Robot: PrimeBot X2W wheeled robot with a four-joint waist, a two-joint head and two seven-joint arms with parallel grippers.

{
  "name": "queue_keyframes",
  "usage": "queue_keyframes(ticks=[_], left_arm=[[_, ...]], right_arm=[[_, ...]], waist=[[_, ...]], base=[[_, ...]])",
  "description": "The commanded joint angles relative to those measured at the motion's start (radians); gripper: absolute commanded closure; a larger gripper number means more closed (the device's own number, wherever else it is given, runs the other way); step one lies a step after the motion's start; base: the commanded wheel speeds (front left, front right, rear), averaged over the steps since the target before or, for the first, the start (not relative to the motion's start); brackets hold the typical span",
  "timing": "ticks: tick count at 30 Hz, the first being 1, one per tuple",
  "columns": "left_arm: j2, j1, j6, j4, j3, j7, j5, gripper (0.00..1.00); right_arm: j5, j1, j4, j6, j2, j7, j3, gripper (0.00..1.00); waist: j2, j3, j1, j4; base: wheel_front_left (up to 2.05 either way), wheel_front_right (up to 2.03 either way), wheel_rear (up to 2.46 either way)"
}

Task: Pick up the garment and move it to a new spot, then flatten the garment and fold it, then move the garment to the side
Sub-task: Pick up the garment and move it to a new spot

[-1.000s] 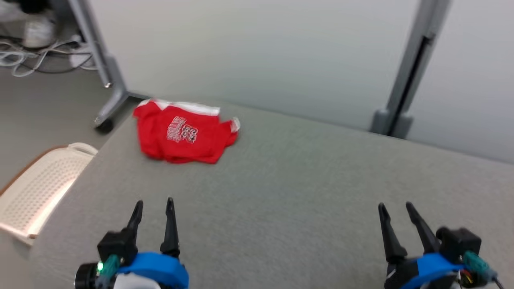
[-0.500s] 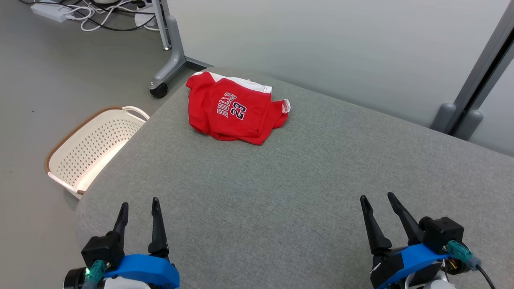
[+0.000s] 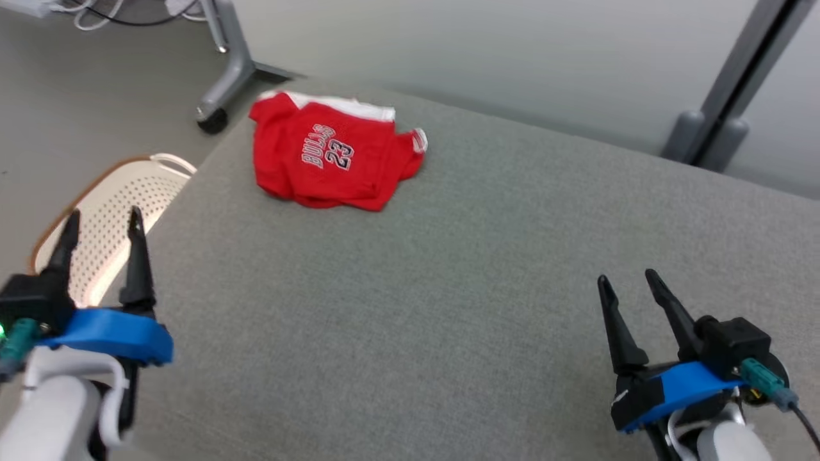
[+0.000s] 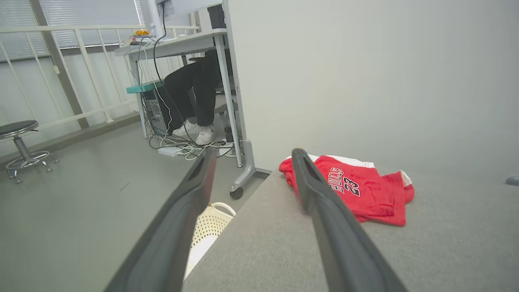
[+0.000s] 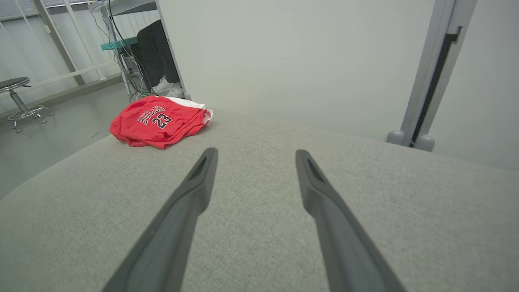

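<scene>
A red garment (image 3: pixel 330 153) with white trim and "BULLS 23" lettering lies crumpled at the far left corner of the grey padded surface (image 3: pixel 448 269). It also appears in the left wrist view (image 4: pixel 357 190) and the right wrist view (image 5: pixel 158 121). My left gripper (image 3: pixel 102 221) stands open at the surface's left edge, well short of the garment, with nothing between its fingers. Near the front right, my right gripper (image 3: pixel 631 282) is open and empty, far from the garment.
A white perforated basket (image 3: pixel 112 211) sits on the floor just left of the surface, under my left gripper. A grey wheeled desk leg (image 3: pixel 221 77) stands behind the garment. A person's legs and white shoes (image 4: pixel 190 129) show under a desk. A grey post (image 3: pixel 724 83) rises at the back right.
The head camera has shifted, so the whole scene slid. My left gripper has risen and moved left, out over the surface's edge above the basket. The garment lies as before.
</scene>
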Motion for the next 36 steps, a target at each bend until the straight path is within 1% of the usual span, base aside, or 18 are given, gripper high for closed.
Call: queue_keyframes(ticks=[1,4,7,10,13,16,20,24,26,29,33,36], left_arm=[[0.018,-0.031,-0.004,-0.011,0.016,0.009,-0.001,0.00],[0.077,-0.151,-0.020,-0.031,0.055,0.060,-0.008,0.00],[0.124,-0.266,-0.040,-0.003,0.080,0.126,-0.025,0.00],[0.146,-0.379,-0.065,0.072,0.107,0.211,-0.072,0.00],[0.185,-0.463,-0.070,0.165,0.111,0.280,-0.074,0.00],[0.201,-0.515,-0.066,0.252,0.122,0.313,-0.083,0.00],[0.193,-0.550,-0.083,0.344,0.113,0.341,-0.098,0.00],[0.151,-0.557,-0.106,0.432,0.088,0.344,-0.110,0.00],[0.137,-0.569,-0.118,0.474,0.075,0.350,-0.113,0.00],[0.134,-0.580,-0.135,0.529,0.054,0.355,-0.100,0.00],[0.123,-0.604,-0.148,0.585,0.051,0.357,-0.112,0.00],[0.111,-0.617,-0.162,0.628,0.048,0.383,-0.129,0.00]], right_arm=[[-0.011,-0.019,-0.020,0.000,-0.003,0.006,-0.004,0.00],[-0.040,-0.038,-0.077,0.000,-0.004,0.037,-0.020,0.00],[-0.066,-0.064,-0.135,0.000,-0.003,0.068,-0.023,0.00],[-0.091,-0.090,-0.191,0.000,-0.004,0.097,-0.013,0.00],[-0.116,-0.119,-0.245,0.000,-0.003,0.125,0.019,0.00],[-0.131,-0.140,-0.290,0.000,-0.004,0.149,0.035,0.00],[-0.150,-0.158,-0.341,0.000,-0.003,0.168,0.046,0.00],[-0.162,-0.161,-0.372,0.000,-0.003,0.175,0.025,0.00],[-0.165,-0.160,-0.382,0.000,-0.003,0.173,0.026,0.00],[-0.163,-0.166,-0.399,0.000,-0.004,0.171,0.024,0.00],[-0.167,-0.171,-0.417,0.000,-0.003,0.169,0.014,0.00],[-0.166,-0.167,-0.420,0.000,-0.003,0.166,0.010,0.00]], waist=[[-0.0002,0.011,-0.0004,-0.011],[-0.0002,0.060,-0.0004,-0.056],[-0.0002,0.116,-0.0004,-0.108],[-0.0002,0.173,-0.0004,-0.163],[-0.0002,0.238,-0.0004,-0.225],[-0.0002,0.299,-0.0004,-0.279],[-0.0002,0.378,-0.0004,-0.332],[-0.0002,0.434,-0.0004,-0.359],[-0.0002,0.453,-0.0004,-0.369],[-0.0002,0.478,-0.0004,-0.386],[-0.0002,0.500,-0.0004,-0.398],[-0.0002,0.506,-0.0004,-0.403]], base=[[0.00,0.00,0.00],[0.00,0.00,0.00],[0.00,0.00,0.00],[0.00,0.00,0.00],[0.00,0.00,0.00],[0.00,0.00,0.00],[0.00,0.00,0.00],[0.00,0.00,0.00],[0.00,0.00,0.00],[0.00,0.00,0.00],[0.00,0.00,0.00],[0.00,0.00,0.00]])
